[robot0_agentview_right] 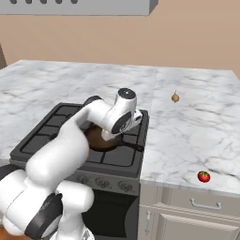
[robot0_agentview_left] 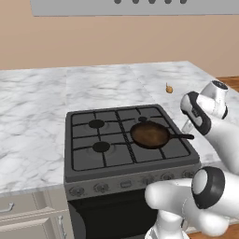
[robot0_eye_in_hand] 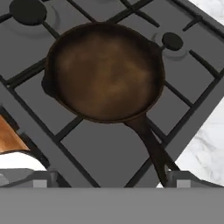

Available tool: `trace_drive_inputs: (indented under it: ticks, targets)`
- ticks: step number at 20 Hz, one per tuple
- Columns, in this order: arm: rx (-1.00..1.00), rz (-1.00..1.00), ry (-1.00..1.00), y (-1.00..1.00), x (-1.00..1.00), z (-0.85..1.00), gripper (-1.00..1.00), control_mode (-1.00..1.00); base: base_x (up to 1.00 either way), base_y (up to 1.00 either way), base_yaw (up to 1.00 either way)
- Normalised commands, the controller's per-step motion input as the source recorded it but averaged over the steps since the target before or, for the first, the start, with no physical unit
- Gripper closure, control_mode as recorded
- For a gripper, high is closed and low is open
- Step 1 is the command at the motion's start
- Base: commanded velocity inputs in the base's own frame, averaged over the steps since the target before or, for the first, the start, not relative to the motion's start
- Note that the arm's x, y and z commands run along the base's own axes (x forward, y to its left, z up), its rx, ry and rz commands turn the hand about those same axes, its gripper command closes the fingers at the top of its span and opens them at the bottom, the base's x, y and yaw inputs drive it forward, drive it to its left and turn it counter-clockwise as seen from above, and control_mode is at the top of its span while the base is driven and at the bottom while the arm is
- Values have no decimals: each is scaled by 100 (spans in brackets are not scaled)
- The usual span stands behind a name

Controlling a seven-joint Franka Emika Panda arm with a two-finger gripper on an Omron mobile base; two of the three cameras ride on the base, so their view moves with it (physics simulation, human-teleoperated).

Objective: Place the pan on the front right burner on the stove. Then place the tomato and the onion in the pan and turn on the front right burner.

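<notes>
The dark brown pan (robot0_agentview_left: 150, 134) (robot0_eye_in_hand: 105, 70) sits on the stove (robot0_agentview_left: 84, 161) at the front right, its thin black handle pointing right toward the counter. It hides the front right burner. My gripper (robot0_eye_in_hand: 113, 180) (robot0_agentview_left: 189, 125) hovers open just above the handle's end, holding nothing. The arm covers part of the pan (robot0_agentview_right: 96, 139) in the right base view. On the counter to the stove's right, the tan onion (robot0_agentview_left: 169, 88) (robot0_agentview_right: 175, 97) lies far back. Close to the counter's front edge rests the red tomato (robot0_agentview_right: 203, 176).
Marble counter (robot0_agentview_right: 197, 126) flanks the stove on both sides. A row of knobs (robot0_agentview_left: 126, 183) (robot0_agentview_right: 108, 183) runs along the stove front above the dark oven door. A grey hood (robot0_agentview_left: 130, 7) hangs overhead. Drawers with handles (robot0_agentview_right: 205, 204) are below the counter.
</notes>
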Motion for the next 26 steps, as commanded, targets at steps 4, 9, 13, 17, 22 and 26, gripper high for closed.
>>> trace_drive_inputs:
  ticks: [4, 9, 13, 17, 22, 26]
  targets:
    - [17, -18, -18, -50, -62, 24, -100, -100, 0, 0, 0]
    - [25, -7, -28, -64, -69, 13, -100, -100, 0, 0, 0]
    - [8, -33, -6, -26, -38, 12, -100, -100, 0, 0, 0]
    - [1, -41, -4, 0, -17, 4, -100, -100, 0, 0, 0]
    - [1, -42, 2, -8, -8, 4, -100, -100, 0, 0, 0]
    - [1, -43, 10, -29, 0, 12, -100, -100, 0, 0, 0]
